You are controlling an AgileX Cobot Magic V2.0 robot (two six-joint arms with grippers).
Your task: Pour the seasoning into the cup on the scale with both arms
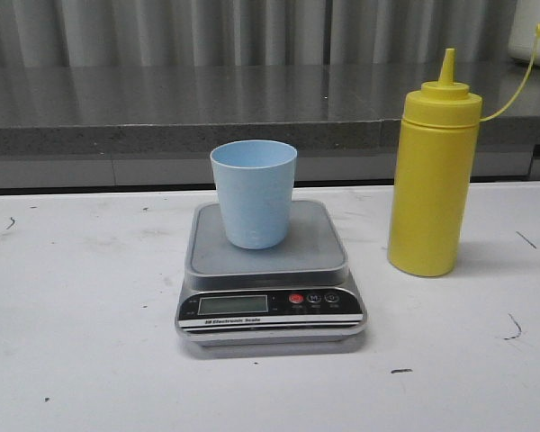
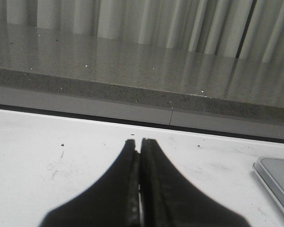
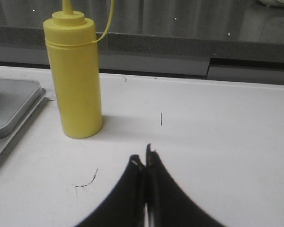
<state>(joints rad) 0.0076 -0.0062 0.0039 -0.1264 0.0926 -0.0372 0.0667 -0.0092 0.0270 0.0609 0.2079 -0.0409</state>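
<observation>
A: Where does the front view look from?
B: Low and close, facing forward over the table (image 1: 81, 342) at the scale (image 1: 270, 270).
A: The wrist views?
B: Both sit near the tabletop, facing the back ledge; each catches an edge of the scale.

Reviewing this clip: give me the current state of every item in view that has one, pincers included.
cup: upright on the scale platform, inside not visible.
seasoning bottle: upright on the table right of the scale, cap off and dangling on its cord, untouched.
scale: flat on the table, display unreadable.
left pincer: shut, holding nothing.
right pincer: shut, holding nothing, clear of the bottle.
</observation>
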